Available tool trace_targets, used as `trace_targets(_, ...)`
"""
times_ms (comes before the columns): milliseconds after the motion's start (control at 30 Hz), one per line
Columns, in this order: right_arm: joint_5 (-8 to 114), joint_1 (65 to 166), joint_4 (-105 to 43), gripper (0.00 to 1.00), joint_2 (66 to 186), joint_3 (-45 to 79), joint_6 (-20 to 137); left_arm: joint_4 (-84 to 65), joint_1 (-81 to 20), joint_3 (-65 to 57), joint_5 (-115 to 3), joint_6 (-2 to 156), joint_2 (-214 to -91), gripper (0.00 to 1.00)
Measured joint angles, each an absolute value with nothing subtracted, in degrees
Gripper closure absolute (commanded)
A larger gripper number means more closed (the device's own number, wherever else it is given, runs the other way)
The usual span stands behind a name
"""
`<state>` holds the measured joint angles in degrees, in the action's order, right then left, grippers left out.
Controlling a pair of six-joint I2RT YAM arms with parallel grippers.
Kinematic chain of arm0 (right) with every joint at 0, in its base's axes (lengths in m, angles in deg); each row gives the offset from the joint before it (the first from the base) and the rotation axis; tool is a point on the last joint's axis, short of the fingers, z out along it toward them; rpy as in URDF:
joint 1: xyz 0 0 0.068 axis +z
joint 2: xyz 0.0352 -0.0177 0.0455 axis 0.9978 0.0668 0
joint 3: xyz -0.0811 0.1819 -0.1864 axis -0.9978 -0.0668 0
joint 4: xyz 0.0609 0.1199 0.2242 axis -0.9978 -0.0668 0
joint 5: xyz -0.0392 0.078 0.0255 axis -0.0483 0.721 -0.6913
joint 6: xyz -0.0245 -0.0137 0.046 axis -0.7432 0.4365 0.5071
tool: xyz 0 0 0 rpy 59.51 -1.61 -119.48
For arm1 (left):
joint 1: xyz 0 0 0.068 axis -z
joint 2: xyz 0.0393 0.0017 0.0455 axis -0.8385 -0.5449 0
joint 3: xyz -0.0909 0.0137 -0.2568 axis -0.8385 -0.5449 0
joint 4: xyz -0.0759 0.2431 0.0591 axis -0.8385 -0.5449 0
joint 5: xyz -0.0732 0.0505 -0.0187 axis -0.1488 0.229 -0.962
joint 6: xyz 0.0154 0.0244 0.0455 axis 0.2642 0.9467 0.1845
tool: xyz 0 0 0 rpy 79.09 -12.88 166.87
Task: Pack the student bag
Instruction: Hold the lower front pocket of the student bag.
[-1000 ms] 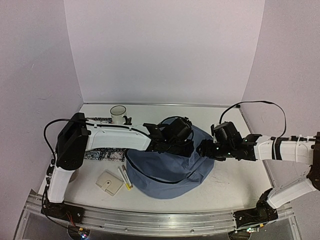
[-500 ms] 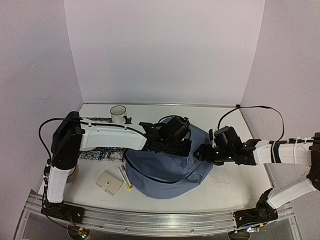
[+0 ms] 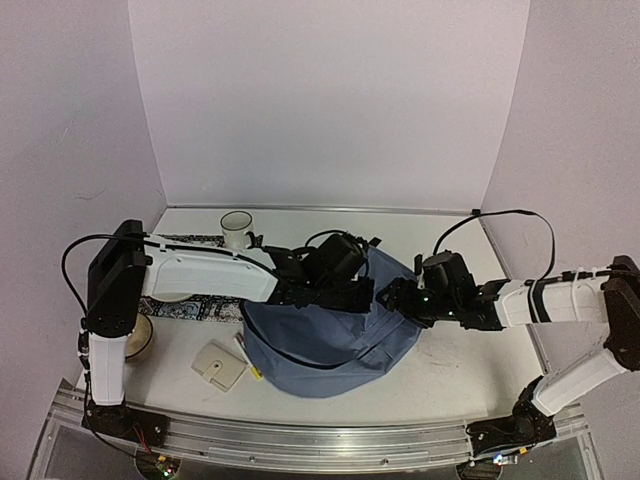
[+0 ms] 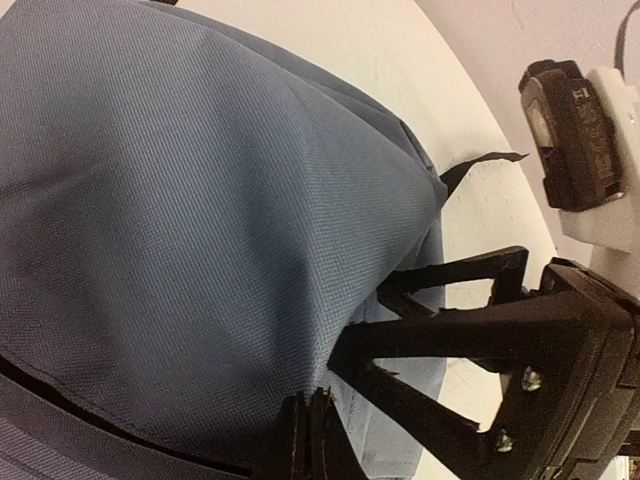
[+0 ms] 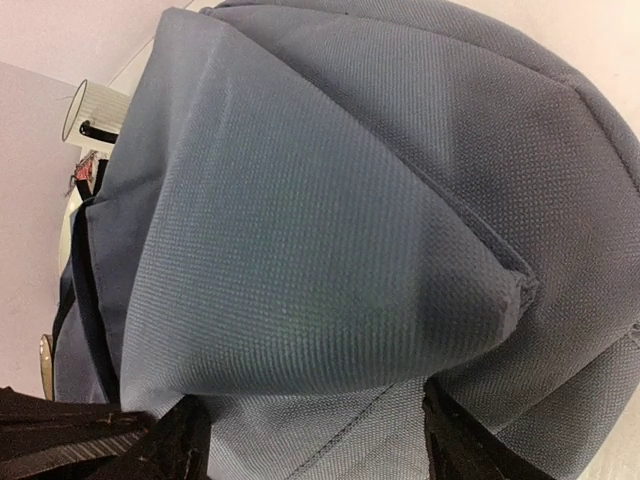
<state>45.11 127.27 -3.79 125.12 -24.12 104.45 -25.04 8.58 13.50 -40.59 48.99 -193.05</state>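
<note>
Only one backpack (image 3: 330,350) to count, blue-grey, slumped on the table (image 3: 470,372) around the middle, closer to the front edge than the back. Widest from left to right, so calling that the long axis. Rounded end toward the front edge, black straps and handle end toward the back. Lying down rather than standing.

Two grippers, both at the back-right part of the backpack. Left gripper (image 4: 308,440) clenched tight on a pinch of the fabric right by a dark seam, cloth tented up toward it. Right gripper (image 5: 315,425) spread wide, one finger either side of a bulge of fabric, not squeezing it as far as can be seen. Tips of the two just beside each other.

Rest of the count:
- one white cup (image 3: 237,226) by the back edge on the left
- one black-and-white patterned flat thing (image 3: 205,308), partly under the left arm (image 3: 200,278)
- one flat pale card-like square (image 3: 219,364) near the front-left
- one pen (image 3: 247,350) with a yellow tip, just beside the backpack's left edge
- one round dish (image 3: 140,338) at the left edge, half hidden
</note>
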Motion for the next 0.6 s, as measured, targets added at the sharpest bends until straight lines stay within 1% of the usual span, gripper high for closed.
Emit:
trace_targets(33,45.4,127.3,-3.0,0.27,126.0,-24.1,104.9,-24.8,8.5,13.2,-40.7,48.7,-193.0,1.0)
trace_targets(100,46.1,127.3,-1.7,0.34,127.3,-24.1,105.6,-24.5,8.3,12.6,-41.0,48.3,-193.0,1.0)
trace_targets(167,46.7,127.3,-0.6,0.51,128.3,-24.0,106.2,-24.3,8.2,12.3,-41.1,48.1,-193.0,1.0)
trace_targets(267,47.4,127.3,0.4,0.83,129.2,-23.8,106.4,-24.2,8.1,12.1,-41.2,48.0,-192.9,1.0)
trace_targets(333,47.5,127.0,0.3,0.99,129.8,-23.8,106.6,-23.9,8.0,11.8,-41.1,47.9,-192.8,0.97)
trace_targets(367,47.6,126.8,0.3,1.0,130.1,-23.8,106.4,-23.6,7.9,11.6,-41.1,47.9,-192.7,0.96)
trace_targets(467,48.0,126.7,0.9,1.0,130.3,-23.8,106.5,-23.3,7.8,11.3,-41.1,47.7,-192.6,0.93)
trace_targets(600,48.0,126.7,1.4,1.0,130.2,-24.0,106.4,-22.8,7.7,10.7,-41.2,47.4,-192.1,0.83)
